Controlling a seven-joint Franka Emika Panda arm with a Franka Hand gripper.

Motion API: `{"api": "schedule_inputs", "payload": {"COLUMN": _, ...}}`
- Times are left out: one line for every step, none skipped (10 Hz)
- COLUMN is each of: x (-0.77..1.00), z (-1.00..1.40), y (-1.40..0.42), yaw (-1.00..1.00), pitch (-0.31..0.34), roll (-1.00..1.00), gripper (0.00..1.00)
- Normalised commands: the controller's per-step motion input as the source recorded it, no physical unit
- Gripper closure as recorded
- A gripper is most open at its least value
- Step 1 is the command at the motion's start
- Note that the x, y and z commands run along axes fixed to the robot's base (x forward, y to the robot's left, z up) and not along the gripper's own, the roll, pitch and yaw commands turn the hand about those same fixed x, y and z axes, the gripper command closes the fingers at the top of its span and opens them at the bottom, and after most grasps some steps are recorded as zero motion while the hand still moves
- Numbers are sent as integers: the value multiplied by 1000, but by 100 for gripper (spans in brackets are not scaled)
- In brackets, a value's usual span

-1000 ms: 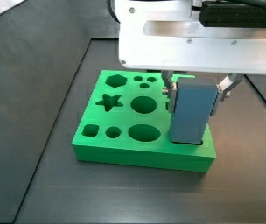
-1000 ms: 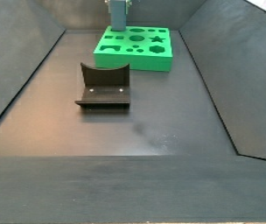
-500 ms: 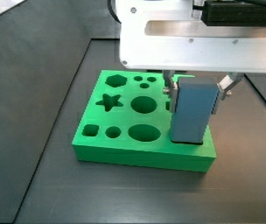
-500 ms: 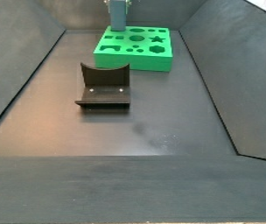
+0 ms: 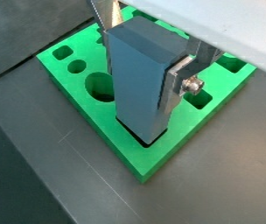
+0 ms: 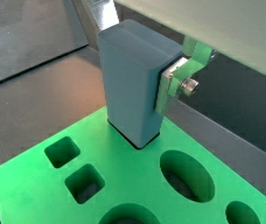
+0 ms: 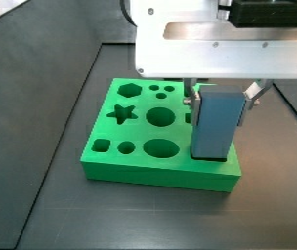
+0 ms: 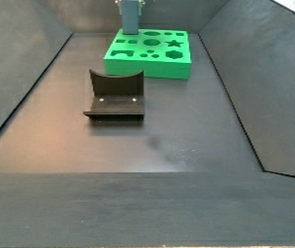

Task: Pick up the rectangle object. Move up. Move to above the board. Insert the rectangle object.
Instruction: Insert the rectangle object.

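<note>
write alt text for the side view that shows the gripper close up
A tall blue-grey rectangle object is held upright with its foot just over a hole of the green board, between the fingers of the gripper. The board's cut-outs are empty.

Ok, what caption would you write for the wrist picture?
Gripper holding the blue-grey rectangle object upright, its lower end just over a rectangular hole at the green board corner.

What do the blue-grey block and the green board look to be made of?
The rectangle object, held just over a board slot between the pincer fingers, looks like matte plastic: uniform blue-grey, flat faces, no shine. The board also seems plastic, possibly printed: even bright green, matte, crisp cut-outs. Neither is certain.
</note>
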Motion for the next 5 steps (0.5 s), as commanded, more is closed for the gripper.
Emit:
{"api": "schedule_inputs", "payload": {"x": 120, "z": -137, "y": -83, "yaw": 0, "pitch": 0, "roll": 13, "gripper": 100}}
{"api": "schedule_inputs", "payload": {"x": -46, "z": -574, "y": -91, "yaw": 0, "pitch": -90, "roll": 121, "gripper": 100}}
{"api": "schedule_inputs", "payload": {"x": 0, "z": -269, "y": 0, "yaw": 0, "pitch": -13, "roll": 60, "gripper": 100}}
{"api": "schedule_inputs", "payload": {"x": -94, "z": -183, "y": 0, "yaw": 0, "pitch": 0, "roll": 49, "gripper": 100}}
{"api": "schedule_inputs", "payload": {"x": -269, "z": -286, "y": 163, "yaw": -34, "pitch": 0, "roll": 164, "gripper": 100}}
